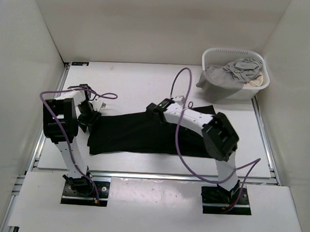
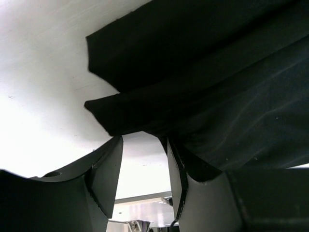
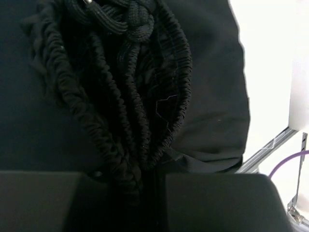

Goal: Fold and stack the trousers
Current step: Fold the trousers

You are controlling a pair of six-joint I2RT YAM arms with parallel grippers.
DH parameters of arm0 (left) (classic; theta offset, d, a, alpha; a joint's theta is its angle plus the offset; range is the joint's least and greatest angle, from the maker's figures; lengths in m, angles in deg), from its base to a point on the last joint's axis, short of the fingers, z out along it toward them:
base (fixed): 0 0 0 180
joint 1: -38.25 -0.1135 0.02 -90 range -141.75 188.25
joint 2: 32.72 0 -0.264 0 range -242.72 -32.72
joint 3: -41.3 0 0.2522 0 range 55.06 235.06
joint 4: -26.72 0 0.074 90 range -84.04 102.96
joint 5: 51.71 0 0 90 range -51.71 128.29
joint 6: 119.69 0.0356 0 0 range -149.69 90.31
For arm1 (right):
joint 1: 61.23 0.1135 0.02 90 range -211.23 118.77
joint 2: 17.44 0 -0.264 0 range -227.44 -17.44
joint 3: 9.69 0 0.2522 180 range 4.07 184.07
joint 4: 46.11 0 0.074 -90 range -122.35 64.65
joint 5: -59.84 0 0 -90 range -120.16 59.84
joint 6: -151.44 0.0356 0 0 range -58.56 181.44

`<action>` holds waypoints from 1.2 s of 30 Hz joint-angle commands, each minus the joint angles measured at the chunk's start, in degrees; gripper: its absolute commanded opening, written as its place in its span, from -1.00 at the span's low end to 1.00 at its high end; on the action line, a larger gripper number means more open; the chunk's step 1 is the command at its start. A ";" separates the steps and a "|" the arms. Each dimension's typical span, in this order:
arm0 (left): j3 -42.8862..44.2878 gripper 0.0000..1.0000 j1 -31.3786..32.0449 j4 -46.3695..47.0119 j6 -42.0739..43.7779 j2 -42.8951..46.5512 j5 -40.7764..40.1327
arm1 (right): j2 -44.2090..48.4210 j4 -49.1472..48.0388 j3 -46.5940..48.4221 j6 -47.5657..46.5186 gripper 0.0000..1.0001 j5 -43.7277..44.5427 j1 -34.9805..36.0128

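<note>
The black trousers (image 1: 138, 136) lie spread across the middle of the white table, long side running left to right. My left gripper (image 1: 91, 119) sits low at their left end. In the left wrist view it (image 2: 144, 140) is open, bare table showing between its fingers (image 2: 106, 169), and a folded edge of the trousers (image 2: 207, 72) lies just past the tips and over the right finger. My right gripper (image 1: 155, 109) is at the far edge of the cloth. In the right wrist view it (image 3: 147, 176) is shut on the bunched elastic waistband (image 3: 120, 87).
A white laundry basket (image 1: 234, 51) stands at the back right, holding a grey garment (image 1: 235, 71) and a beige cloth (image 1: 257, 78). White walls enclose the table on three sides. Purple cables loop over both arms.
</note>
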 commanded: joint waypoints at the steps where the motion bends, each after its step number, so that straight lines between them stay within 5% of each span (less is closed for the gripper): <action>1: -0.42 0.06 0.96 3.92 0.64 -2.73 2.06 | -4.34 6.36 4.67 11.13 -1.00 2.35 3.69; 10: 0.90 0.02 2.11 3.92 0.64 -3.26 2.59 | -5.59 10.31 8.71 23.08 -1.00 5.93 11.51; 14: 0.90 0.02 2.63 3.92 1.17 -3.26 2.06 | -8.40 4.45 9.24 16.69 -0.94 4.46 13.10; 17: 1.42 0.02 2.63 3.92 1.17 -2.73 2.06 | -12.44 3.79 11.08 12.02 0.16 0.86 13.11; 23: 2.48 0.02 2.63 3.39 1.17 -1.68 -0.05 | -7.98 0.22 11.89 5.79 0.77 1.81 16.26; 31: 6.08 0.08 2.63 1.02 0.11 0.69 -0.66 | 8.98 -22.18 11.09 -17.41 0.74 -11.67 22.25; 36: 9.95 0.08 2.63 -1.52 -1.20 1.93 -1.19 | 17.15 -22.13 7.24 -21.12 0.55 -18.85 19.89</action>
